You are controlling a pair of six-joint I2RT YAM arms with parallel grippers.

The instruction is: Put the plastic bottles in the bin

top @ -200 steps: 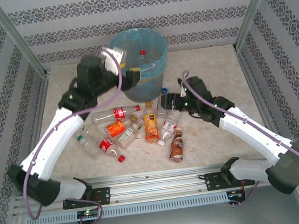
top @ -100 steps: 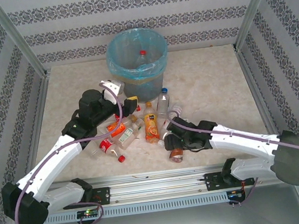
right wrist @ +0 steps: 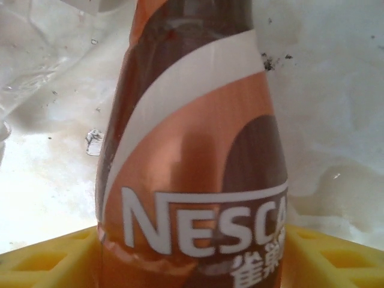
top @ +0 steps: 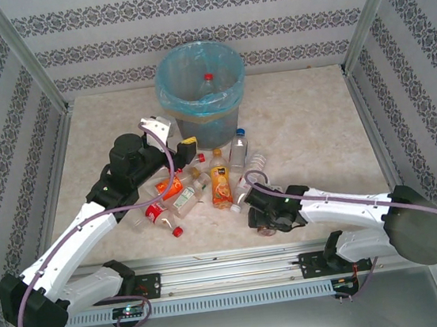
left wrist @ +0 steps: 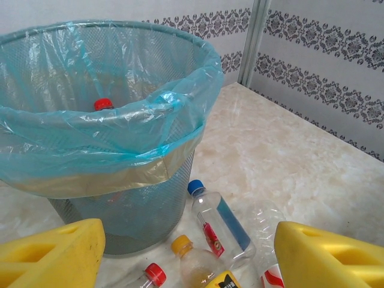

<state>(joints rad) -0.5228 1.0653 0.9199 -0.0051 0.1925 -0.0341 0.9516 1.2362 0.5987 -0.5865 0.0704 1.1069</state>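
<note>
Several plastic bottles (top: 221,184) lie in a pile on the table in front of the bin (top: 235,90), a grey mesh bucket lined with a blue bag. One red-capped bottle (top: 208,77) is inside it. My left gripper (top: 185,151) hovers open over the pile's far side with nothing between its yellow fingers (left wrist: 54,255); a blue-capped bottle (left wrist: 219,222) and an orange-capped one (left wrist: 186,252) lie below it. My right gripper (top: 263,218) is down at the near side of the pile. Its yellow fingers are closing on both sides of a brown-labelled bottle (right wrist: 192,150) lying on the table.
The metal frame posts (top: 25,51) and patterned walls close in the table on three sides. A red-labelled bottle's red cap (top: 177,232) points toward the front rail (top: 231,262). Bare marble tabletop (top: 310,128) stretches right of the pile.
My left gripper came back from the bin rim and down over the pile. My right arm swung from the blue-capped bottle toward the near edge and began closing its jaws on the brown bottle.
</note>
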